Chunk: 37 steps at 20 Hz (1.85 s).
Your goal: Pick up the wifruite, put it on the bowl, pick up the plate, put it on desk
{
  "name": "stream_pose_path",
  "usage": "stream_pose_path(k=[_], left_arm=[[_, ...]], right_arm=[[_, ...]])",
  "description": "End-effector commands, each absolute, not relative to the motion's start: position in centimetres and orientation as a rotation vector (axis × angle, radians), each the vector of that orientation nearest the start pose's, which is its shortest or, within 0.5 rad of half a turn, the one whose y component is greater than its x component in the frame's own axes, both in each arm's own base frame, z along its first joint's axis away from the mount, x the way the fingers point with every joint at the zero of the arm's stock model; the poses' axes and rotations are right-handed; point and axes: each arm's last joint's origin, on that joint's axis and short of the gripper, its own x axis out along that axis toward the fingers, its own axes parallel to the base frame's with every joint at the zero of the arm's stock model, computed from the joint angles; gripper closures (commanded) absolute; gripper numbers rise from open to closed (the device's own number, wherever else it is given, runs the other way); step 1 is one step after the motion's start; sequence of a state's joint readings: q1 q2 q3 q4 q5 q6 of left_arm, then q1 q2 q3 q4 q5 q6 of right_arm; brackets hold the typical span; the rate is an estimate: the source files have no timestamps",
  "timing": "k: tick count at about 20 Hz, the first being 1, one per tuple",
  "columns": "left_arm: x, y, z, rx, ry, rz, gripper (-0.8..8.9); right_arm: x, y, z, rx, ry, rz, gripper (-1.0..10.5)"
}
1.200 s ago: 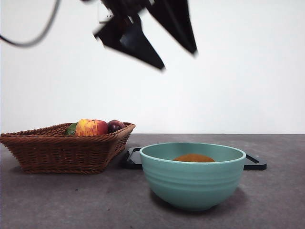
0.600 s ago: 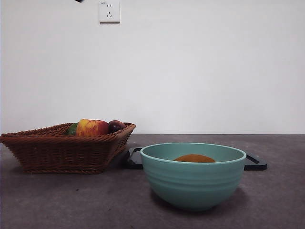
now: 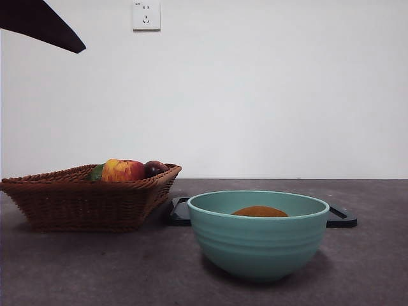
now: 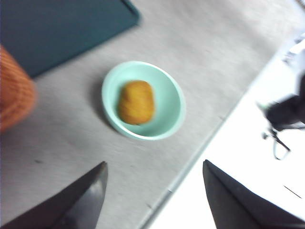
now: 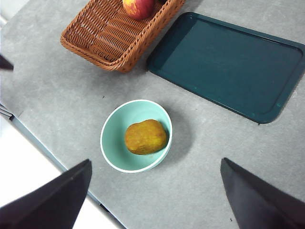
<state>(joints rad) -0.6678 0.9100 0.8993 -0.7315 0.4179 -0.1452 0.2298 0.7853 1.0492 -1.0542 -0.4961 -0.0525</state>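
Since the earlier frame: a second ago a dark arm hung large over the middle of the front view; half a second ago it was almost gone; now only a black tip shows at the upper left corner. Bowl, basket and tray have not shifted.
Wifruite: the wifruite (image 5: 146,137) lies inside the bowl (image 5: 110,151), on the bowl's floor, nothing gripping it. The front view shows its brown top (image 3: 259,211) just below the rim.
Left gripper: the left gripper (image 4: 155,191) hangs high above the bowl, jaws part open, holding nothing.
Right gripper: the right gripper (image 5: 155,191) also looks down from well above, jaws spread and empty.
Plate: the only flat dish in sight is a dark teal tray (image 5: 228,64), flat on the table (image 5: 62,90) behind the bowl and just beside the wicker basket (image 5: 114,38).
Step in hand: fruit step looks finished; the tray is probably next.
Risk, thin edge: the tray lies flush, so jaws may skid over its low rim or scrape the table.
Risk, neighbours: an approach from the basket side could nudge the basket and its apple (image 5: 138,7); a low sweep might clip the bowl and jolt the fruit.
Risk, tilt: gripped at one edge, the wide tray would likely sag or swing.
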Motion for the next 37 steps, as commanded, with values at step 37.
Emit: stream_pose_path(k=[37], left_arm=[[12.9,-11.8,30.7,-0.015,0.821,-1.011,4.97]], right_arm=[[19.5,14.2,18.3,0.038,1.056,0.568,8.2]])
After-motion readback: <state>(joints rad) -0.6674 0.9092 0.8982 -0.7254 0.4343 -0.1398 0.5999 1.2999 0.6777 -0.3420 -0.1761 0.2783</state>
